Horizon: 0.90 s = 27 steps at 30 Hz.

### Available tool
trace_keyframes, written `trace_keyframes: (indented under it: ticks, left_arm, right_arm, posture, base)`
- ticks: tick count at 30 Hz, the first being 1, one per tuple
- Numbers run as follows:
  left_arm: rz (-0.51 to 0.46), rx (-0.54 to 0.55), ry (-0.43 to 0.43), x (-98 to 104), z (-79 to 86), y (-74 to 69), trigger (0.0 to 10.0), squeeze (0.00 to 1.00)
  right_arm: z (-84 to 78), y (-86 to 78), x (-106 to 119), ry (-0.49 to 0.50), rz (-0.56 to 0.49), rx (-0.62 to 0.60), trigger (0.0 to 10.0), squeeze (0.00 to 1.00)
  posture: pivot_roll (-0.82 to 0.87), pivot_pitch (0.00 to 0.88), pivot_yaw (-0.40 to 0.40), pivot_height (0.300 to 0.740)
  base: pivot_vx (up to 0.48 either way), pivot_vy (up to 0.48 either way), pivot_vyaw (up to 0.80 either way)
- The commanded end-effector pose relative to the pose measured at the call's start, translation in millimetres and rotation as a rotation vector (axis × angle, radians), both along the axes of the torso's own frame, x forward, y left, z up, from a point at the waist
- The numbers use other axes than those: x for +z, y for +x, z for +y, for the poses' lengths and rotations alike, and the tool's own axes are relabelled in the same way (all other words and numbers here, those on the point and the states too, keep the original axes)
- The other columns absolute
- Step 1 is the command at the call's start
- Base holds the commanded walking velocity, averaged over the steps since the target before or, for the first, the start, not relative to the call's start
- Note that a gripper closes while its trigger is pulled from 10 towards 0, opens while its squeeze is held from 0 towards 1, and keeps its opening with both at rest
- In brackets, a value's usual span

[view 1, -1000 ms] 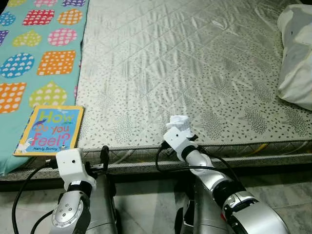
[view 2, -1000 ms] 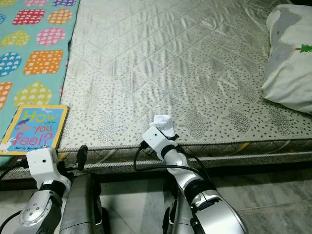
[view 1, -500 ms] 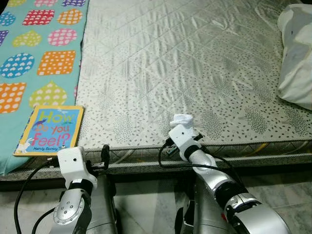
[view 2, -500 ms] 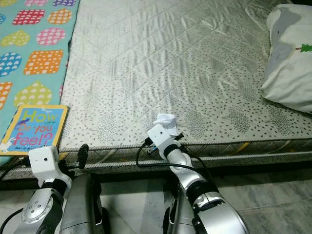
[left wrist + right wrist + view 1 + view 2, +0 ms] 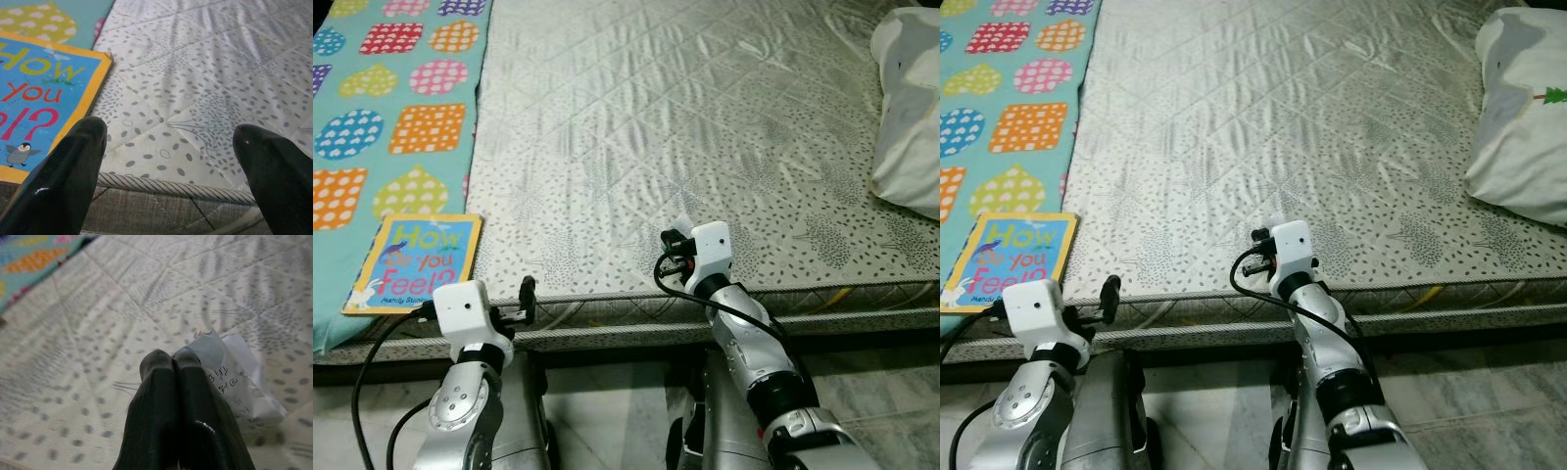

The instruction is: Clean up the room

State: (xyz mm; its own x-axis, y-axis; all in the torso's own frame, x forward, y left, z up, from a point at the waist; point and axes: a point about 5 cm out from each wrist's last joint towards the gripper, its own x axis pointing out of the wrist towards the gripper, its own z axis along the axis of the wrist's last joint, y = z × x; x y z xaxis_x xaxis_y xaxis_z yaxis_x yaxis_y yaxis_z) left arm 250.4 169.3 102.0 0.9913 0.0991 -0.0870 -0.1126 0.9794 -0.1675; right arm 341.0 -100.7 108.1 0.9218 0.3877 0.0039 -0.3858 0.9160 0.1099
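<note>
A crumpled white paper (image 5: 230,377) with small print sticks out beside my right gripper (image 5: 172,360), whose two black fingers are pressed together on it. From the head, that gripper (image 5: 677,237) hovers just over the mattress's front edge, and a white corner of the paper (image 5: 682,222) peeks past the wrist block. A picture book, "How do you feel?" (image 5: 414,262), lies flat at the front left corner of the bed. My left gripper (image 5: 171,132) is open, low at the mattress edge just right of the book (image 5: 34,107), holding nothing.
The grey patterned mattress (image 5: 685,117) spreads ahead. A teal blanket (image 5: 391,108) with coloured shapes covers its left side. A white pillow (image 5: 909,117) lies at the right. Marble floor (image 5: 607,411) runs below the bed's front edge.
My right wrist has rolled over and shifted slightly right, so the paper that stood on top is now mostly hidden behind it. The left arm has barely moved.
</note>
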Motion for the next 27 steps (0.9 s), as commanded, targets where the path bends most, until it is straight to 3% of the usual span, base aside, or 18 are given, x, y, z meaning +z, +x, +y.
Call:
trace_keyframes:
  ticks: [1, 8, 12, 21, 22, 27]
  left_arm:
    - [0.033, 0.044, 0.012, -8.9, 7.0, -1.7, 10.0, 0.0]
    - [0.047, 0.063, 0.007, -11.4, 10.8, 10.2, 10.0, 0.0]
    - [0.022, 0.043, 0.008, -9.0, 6.8, 18.5, 10.0, 0.0]
    - [0.016, 0.028, -0.007, -9.5, 2.4, 25.5, 10.0, 0.0]
    - [0.026, 0.017, -0.039, -14.9, 3.0, 22.6, 10.0, 0.0]
    - [0.02, -0.009, -0.03, -17.6, -0.8, 20.1, 10.0, 0.0]
  right_arm:
    - [-2.0, -5.8, 3.2, 0.07, 0.022, -0.002, 0.0, 0.0]
    - [-15.9, -22.3, 7.2, 0.1, 0.041, -0.03, 0.0, 0.0]
    - [-23.7, -28.5, -0.4, 0.138, 0.111, -0.071, 0.0, 0.0]
    - [-14.2, -36.8, 17.2, 0.171, 0.092, 0.038, 0.4, 0.0]
    - [-16.5, -40.6, 16.0, 0.137, 0.095, 0.034, 10.0, 0.0]
    - [-18.3, -42.5, 17.0, 0.147, 0.096, 0.006, 10.0, 0.0]
  posture:
    - [0.02, 0.11, 0.005, 0.543]
    - [-0.01, 0.071, 0.025, 0.543]
    - [-0.02, 0.053, 0.027, 0.543]
    - [-0.04, 0.024, 0.039, 0.543]
    - [-0.04, 0.019, 0.04, 0.543]
    - [-0.05, 0.009, 0.035, 0.543]
  base:
    - [0.0, 0.0, 0.0]
    - [0.0, 0.0, 0.0]
    - [0.0, 0.0, 0.0]
    - [0.0, 0.0, 0.0]
    - [0.0, 0.0, 0.0]
    - [0.0, 0.0, 0.0]
